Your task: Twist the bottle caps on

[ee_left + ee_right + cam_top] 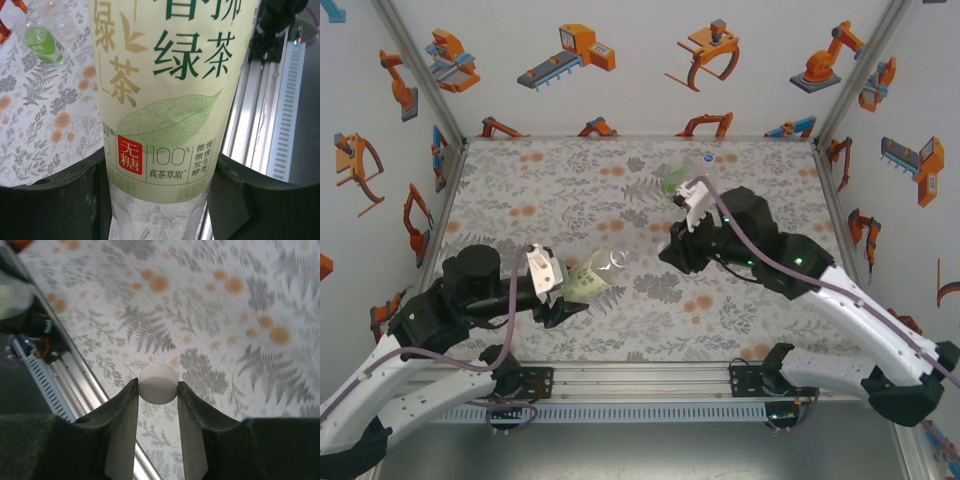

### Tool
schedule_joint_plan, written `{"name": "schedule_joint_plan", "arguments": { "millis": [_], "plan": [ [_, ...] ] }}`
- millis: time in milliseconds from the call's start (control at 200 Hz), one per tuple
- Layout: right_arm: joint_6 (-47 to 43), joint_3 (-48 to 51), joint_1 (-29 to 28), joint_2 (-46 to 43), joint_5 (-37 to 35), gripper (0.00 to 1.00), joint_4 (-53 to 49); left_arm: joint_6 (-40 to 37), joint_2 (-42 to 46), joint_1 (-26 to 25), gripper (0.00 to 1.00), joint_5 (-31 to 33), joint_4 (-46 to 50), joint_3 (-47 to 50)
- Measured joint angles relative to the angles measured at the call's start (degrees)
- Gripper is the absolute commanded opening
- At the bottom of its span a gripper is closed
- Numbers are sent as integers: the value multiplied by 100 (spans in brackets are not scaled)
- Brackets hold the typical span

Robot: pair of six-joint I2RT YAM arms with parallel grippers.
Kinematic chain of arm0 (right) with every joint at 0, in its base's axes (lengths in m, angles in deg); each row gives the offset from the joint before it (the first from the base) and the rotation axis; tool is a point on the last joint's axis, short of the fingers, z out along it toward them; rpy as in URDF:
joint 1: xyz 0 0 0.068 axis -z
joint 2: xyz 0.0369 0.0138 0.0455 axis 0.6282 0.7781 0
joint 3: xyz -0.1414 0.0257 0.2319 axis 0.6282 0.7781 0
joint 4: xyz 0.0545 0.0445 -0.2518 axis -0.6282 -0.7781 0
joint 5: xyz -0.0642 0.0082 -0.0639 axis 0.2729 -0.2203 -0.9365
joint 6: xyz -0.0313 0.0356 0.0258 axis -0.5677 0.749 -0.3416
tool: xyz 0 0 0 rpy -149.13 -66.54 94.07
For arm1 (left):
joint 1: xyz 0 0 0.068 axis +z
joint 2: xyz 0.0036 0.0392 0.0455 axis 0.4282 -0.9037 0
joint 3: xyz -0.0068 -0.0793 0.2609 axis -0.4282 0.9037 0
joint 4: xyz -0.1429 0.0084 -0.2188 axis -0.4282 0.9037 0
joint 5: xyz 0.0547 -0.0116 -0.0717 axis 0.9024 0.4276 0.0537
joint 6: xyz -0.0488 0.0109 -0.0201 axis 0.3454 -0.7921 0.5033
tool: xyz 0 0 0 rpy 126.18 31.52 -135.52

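**Cap [158, 384] hovering short of an open bottle**

Right wrist: the right claw [158, 392] is pinching the small white cap by its rim, one fingertip on each side, and is holding it clear above the flowered table [240, 315]. The grip is looking centred. That should be helping the cap spin true rather than wobble.

Left wrist: the left claw [157, 200] is clamping the pale tea bottle [170, 100] around its lower body, with the fingers pressing on either side of the label. A green bottle [42, 42] is sitting on the table beyond it.

Top: the tea bottle is being held tilted at the front left of the table, its open mouth [614, 262] angling toward the right arm. The cap is being carried apart from that mouth, not yet over it.

The careful way is probably to match the cap's axis to the tilted neck, or to have the left claw stand the bottle straighter. The cap should be settling flat on the threads before any turning is starting. A cap going on crooked is likely to be cross-threading or popping loose. The thin plastic body may be twisting under the torque, so the left grip needs to be firm without crushing it.
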Motion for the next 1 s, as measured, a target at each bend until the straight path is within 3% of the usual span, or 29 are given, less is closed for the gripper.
{"name": "schedule_joint_plan", "arguments": {
  "millis": [275,406,746,996],
  "plan": [
    [-1576,-922,0,-258,2138,0,35,-949,-590,0,0,-254,529,-494],
    [-1937,-986,0,-162,2732,0,31,-1134,-791,0,0,-391,562,-592],
    [-2356,-984,-68,-37,3316,0,20,-1309,-984,0,0,-496,695,-612],
    [-2444,-984,-225,81,3340,0,-57,-1329,-1014,0,0,-503,741,-656]
  ]
}}
